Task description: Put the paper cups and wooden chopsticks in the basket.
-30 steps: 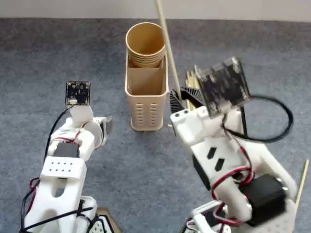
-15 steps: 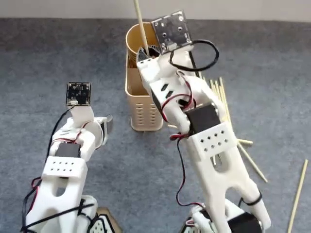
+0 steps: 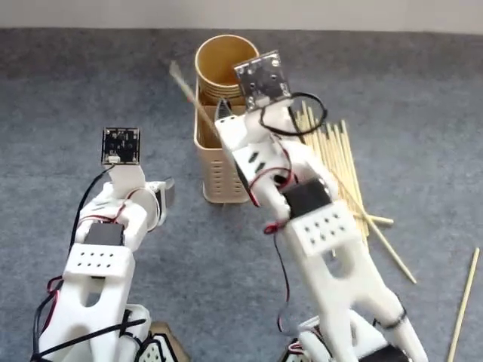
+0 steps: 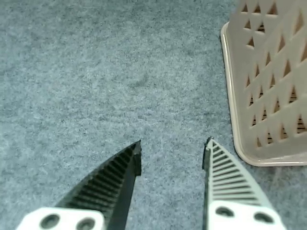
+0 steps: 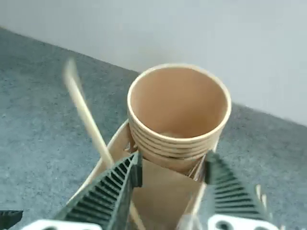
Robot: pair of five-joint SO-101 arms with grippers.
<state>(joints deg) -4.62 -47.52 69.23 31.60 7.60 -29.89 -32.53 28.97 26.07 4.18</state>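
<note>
Basket [image 3: 219,177] filling is the step in hand, so take the basket as your mark. Its far compartment holds the stacked paper cups [image 3: 225,64]. Your right gripper [image 5: 172,160] hangs over the near compartment, fingers spread, holding nothing. The chopstick pile [image 3: 332,154] lies just beside the basket on that arm's side. Your left gripper [image 4: 173,143] sits on the basket's other side, spread and empty. One leaning chopstick [image 3: 192,98] has its lower end in the near compartment and its top tipped out over the rim. Lift straight up clear of it, or you may flick it out. Pinch the next sticks mid-length and lower them upright. A stray chopstick [image 3: 463,305] lies well apart.
</note>
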